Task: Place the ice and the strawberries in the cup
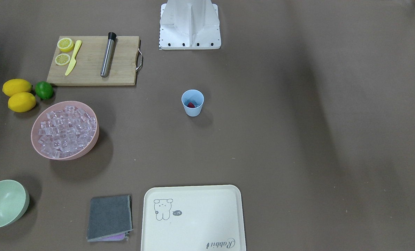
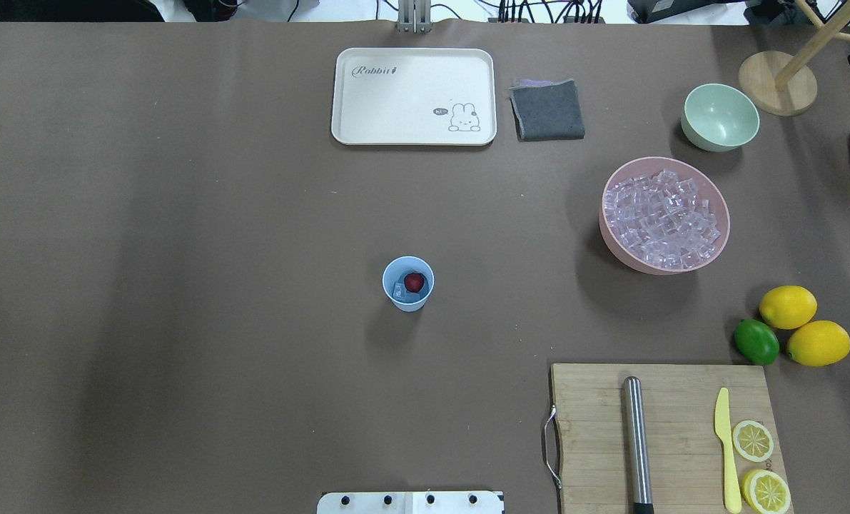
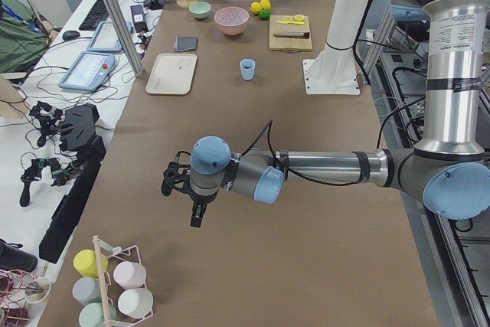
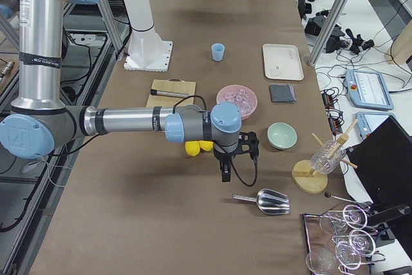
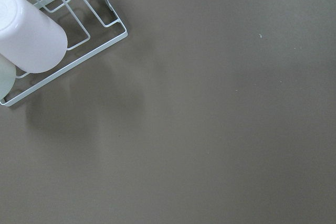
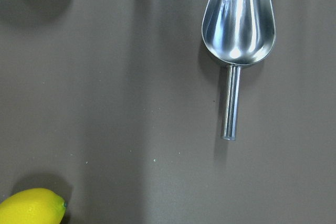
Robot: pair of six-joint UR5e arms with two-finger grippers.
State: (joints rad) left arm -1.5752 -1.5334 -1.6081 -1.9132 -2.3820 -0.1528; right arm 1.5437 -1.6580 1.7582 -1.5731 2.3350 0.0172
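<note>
Cup: the cup (image 2: 408, 284) stood mid-counter, holding the strawberry (image 2: 415, 281) beside one ice cube (image 2: 399, 290); well apart from both arms
Nearer arm: likely the right, above the scoop (image 6: 239, 22); pink bowl (image 2: 614, 246) on its side
Jaws: left jaws and right jaws shown side-on only; both spread

We're looking at a brown paper-covered desk (image 2: 182, 214), small light-blue plastic cup (image 2: 409, 305) standing mid-desk. Robot's right: wide pink bowl (image 2: 621, 251), pale green bowl (image 2: 720, 116), wooden cutting board (image 2: 681, 400), two yellow lemons (image 2: 788, 307), green lime (image 2: 756, 341), shiny steel scoop (image 6: 239, 24). Far edge: cream rectangular tray (image 2: 410, 93) beside folded grey cloth (image 2: 547, 109).
</note>
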